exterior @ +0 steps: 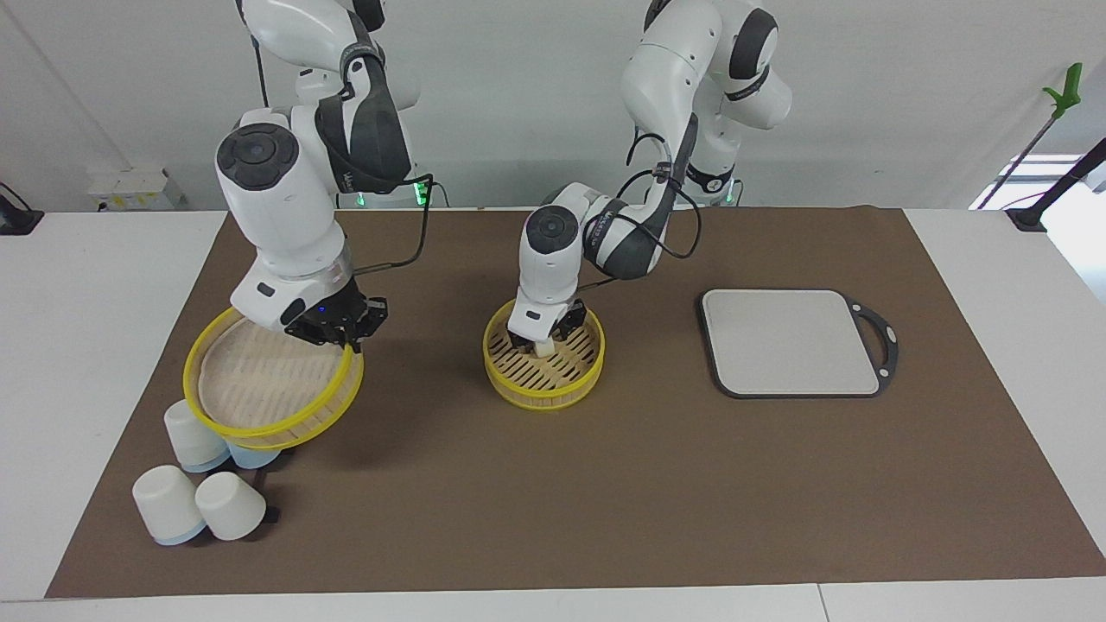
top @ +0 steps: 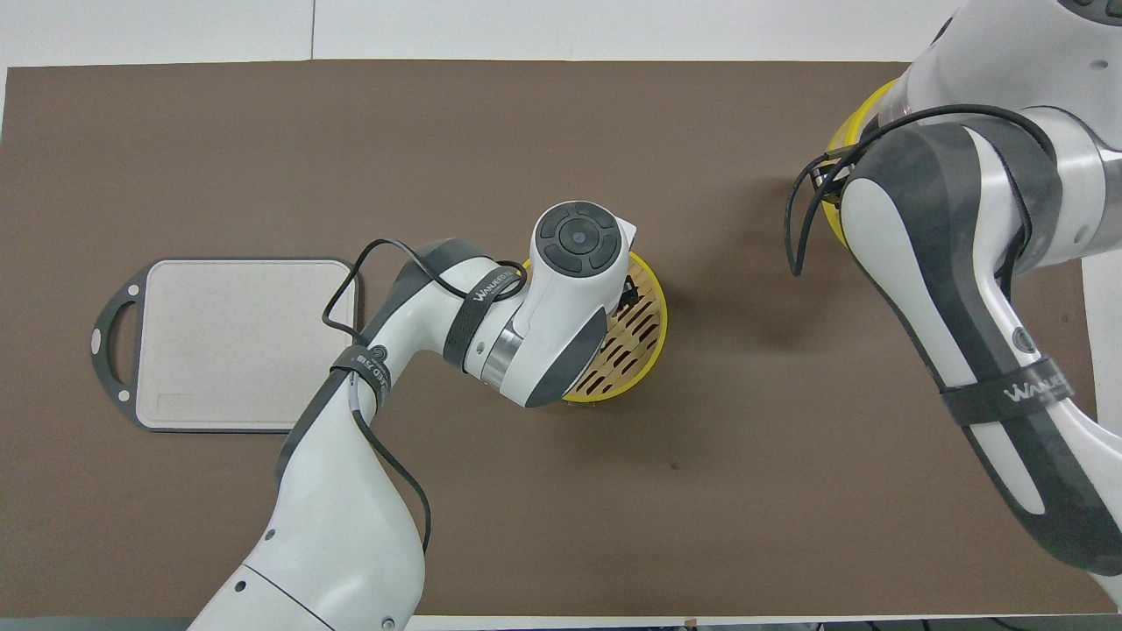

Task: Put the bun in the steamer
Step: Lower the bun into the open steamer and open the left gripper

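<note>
Left gripper is down inside the steamer basket mid-mat, fingers opening around the little white bun just above the slats. Right gripper holds the steamer lid by its rim, tilted up over the white cups. Grey cutting board sits toward the left arm's end.

Yellow-rimmed steamer with tan slatted floor, cream-white bun, grey board with dark rim, brown mat, white cups
</note>
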You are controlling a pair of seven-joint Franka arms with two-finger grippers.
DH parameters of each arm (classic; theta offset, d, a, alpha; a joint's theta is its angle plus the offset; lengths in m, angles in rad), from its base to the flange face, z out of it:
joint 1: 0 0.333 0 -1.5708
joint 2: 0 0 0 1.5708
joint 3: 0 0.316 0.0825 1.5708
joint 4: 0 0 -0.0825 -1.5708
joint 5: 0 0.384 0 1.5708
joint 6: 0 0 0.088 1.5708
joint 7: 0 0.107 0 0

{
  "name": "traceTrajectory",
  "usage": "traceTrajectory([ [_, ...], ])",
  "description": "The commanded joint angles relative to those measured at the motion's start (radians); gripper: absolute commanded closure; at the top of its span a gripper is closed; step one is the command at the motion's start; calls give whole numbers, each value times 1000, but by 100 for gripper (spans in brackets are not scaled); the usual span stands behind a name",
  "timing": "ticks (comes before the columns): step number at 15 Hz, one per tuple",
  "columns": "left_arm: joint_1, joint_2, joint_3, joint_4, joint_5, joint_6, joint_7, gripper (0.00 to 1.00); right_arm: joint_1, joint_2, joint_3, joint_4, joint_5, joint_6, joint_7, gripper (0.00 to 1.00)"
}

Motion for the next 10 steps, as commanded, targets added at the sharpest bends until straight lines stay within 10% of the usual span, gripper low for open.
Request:
traceTrajectory([
  [1,20,-63,34,22,3,-75,-10,0,3,-32,15,-33,2,26,22,100],
  [10,361,-279,54,20,75,-276,189,0,210,-38,15,-35,0,34,527,100],
])
